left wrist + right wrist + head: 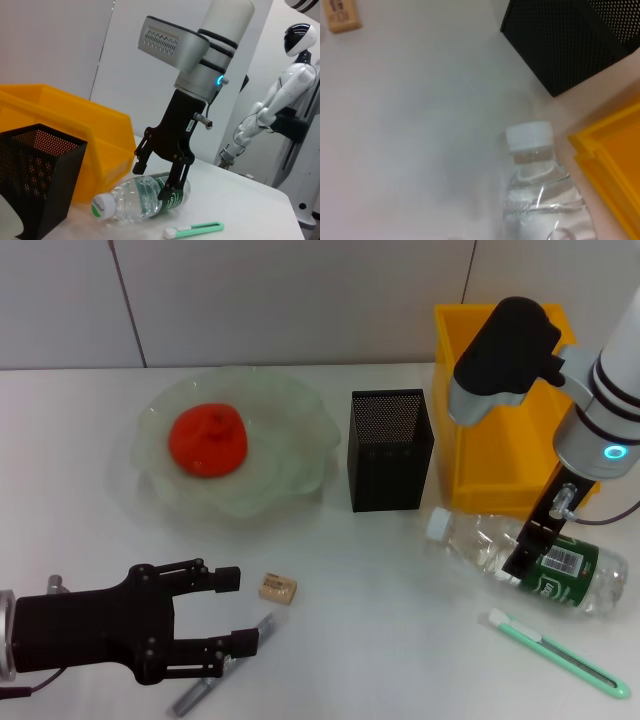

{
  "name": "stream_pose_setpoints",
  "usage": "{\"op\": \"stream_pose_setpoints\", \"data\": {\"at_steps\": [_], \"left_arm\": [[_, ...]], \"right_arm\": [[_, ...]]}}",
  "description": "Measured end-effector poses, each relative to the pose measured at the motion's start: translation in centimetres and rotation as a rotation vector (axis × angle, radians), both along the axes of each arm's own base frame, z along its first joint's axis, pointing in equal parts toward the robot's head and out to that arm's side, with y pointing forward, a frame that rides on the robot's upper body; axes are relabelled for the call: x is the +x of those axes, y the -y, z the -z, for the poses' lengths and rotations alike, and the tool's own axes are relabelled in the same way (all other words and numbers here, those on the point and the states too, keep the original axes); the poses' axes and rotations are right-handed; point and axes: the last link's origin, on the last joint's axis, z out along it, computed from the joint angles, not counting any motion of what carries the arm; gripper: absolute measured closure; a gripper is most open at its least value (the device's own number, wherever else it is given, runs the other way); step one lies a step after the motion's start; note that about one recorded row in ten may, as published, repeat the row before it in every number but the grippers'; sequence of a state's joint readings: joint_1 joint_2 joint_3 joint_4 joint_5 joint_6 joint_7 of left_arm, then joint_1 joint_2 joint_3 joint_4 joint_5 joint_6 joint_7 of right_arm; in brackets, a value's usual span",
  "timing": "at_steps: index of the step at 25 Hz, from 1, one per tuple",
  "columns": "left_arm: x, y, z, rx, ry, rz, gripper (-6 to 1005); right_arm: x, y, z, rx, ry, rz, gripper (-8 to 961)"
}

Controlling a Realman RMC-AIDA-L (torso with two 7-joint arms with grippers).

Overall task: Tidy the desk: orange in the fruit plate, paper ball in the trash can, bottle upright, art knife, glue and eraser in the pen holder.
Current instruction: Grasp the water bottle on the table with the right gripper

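Two risks stand out around the bottle [530, 558], which lies on its side on the desk [380, 640] with its white cap toward the pen holder [390, 450]. The right gripper [160, 172] stands over the labelled body with its fingers spread wide on either side, not clamped; round, slick plastic could roll out from between them as they close, likely toward the art knife [555, 652] lying just beyond the bottle on the near side. A grip taken this far from the cap could also let the bottle swing as it is tipped upright, knocking the trash can [500, 430] right behind the hand.

The left gripper [235, 610] hovers well above the desk with its fingers spread, and the glue [215, 680] lies directly under its lower finger, partly hidden; closing blind could pinch it crooked or push it away. The eraser [277, 588] sits just past the fingertips, apart from them. The orange [207, 440] already rests in the fruit plate [300, 480], well beyond that hand
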State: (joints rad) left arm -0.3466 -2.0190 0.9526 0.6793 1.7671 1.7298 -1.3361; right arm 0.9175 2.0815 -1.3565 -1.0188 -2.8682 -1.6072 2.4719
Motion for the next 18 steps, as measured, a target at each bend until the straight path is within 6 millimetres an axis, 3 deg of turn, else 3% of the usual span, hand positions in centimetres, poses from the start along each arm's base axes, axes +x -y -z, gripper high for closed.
{"op": "stream_pose_setpoints", "data": {"at_steps": [18], "left_arm": [[0.0, 0.0, 0.3, 0.005, 0.002, -0.013, 198]], "right_arm": [[2.1, -0.1, 2.4, -0.005, 0.021, 0.005, 121]]}}
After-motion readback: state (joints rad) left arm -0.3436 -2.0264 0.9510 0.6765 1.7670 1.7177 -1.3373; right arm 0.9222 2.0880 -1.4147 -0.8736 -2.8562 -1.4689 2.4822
